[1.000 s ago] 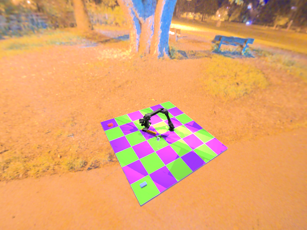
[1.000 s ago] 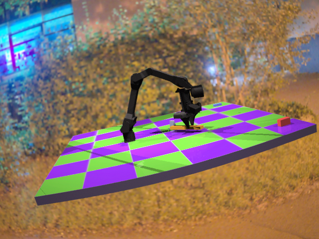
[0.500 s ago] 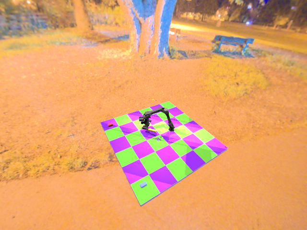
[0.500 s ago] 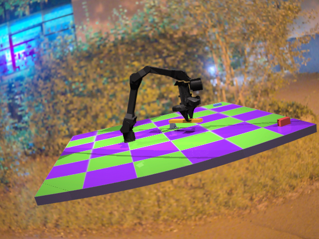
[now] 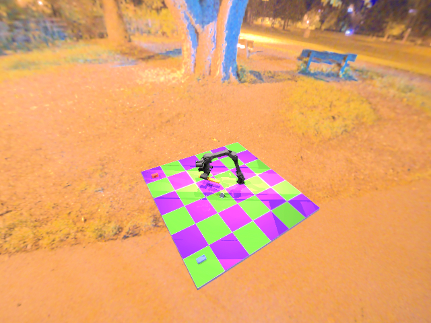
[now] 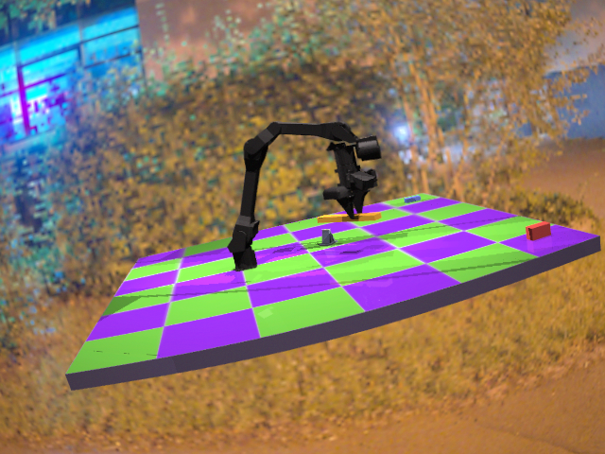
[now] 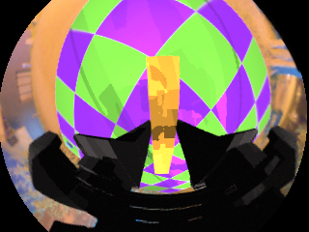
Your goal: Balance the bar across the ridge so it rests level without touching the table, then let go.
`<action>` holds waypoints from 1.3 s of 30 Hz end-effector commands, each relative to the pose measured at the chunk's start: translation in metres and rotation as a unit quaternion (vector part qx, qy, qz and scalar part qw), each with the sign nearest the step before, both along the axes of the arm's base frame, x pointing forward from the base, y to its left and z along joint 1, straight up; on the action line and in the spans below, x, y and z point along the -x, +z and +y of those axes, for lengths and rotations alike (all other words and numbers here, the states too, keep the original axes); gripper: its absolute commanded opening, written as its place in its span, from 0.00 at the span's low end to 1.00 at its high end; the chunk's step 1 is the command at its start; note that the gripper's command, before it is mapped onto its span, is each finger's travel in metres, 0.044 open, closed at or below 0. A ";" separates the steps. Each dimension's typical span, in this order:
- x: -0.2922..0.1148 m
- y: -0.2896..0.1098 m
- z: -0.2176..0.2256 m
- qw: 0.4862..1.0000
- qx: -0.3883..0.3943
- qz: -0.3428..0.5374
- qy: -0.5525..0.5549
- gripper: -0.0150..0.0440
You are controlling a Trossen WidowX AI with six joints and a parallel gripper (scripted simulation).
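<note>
The long orange-yellow bar (image 5: 213, 180) (image 6: 371, 216) (image 7: 163, 92) is held above the table, close to level in the exterior view. My gripper (image 5: 206, 177) (image 6: 355, 216) (image 7: 163, 122) is shut on the bar, with one finger on each side of it near its middle. The small grey ridge (image 5: 221, 195) (image 6: 325, 237) stands on the checkered table (image 5: 215, 227) (image 6: 302, 315). The bar is off to one side of the ridge and higher, not touching it. I cannot make out the ridge in the wrist view.
A red block (image 5: 155, 175) (image 6: 538, 230) lies near one corner of the table. A blue block (image 5: 201, 259) (image 6: 412, 199) lies near another corner. Both are well away from the bar and the ridge. The arm's base stands on the table beyond the ridge from the gripper.
</note>
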State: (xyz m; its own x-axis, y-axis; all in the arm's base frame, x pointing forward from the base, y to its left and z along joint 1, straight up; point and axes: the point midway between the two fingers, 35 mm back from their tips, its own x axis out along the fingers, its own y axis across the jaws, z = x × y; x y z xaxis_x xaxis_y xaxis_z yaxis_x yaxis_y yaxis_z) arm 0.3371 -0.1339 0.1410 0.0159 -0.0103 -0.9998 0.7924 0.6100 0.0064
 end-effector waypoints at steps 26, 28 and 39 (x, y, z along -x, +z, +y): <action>0.015 0.009 0.101 0.914 -0.012 -0.008 -0.405 0.25; 0.018 0.009 0.109 0.901 -0.013 -0.007 -0.434 0.25; 0.042 0.008 0.144 0.815 -0.016 -0.006 -0.579 0.25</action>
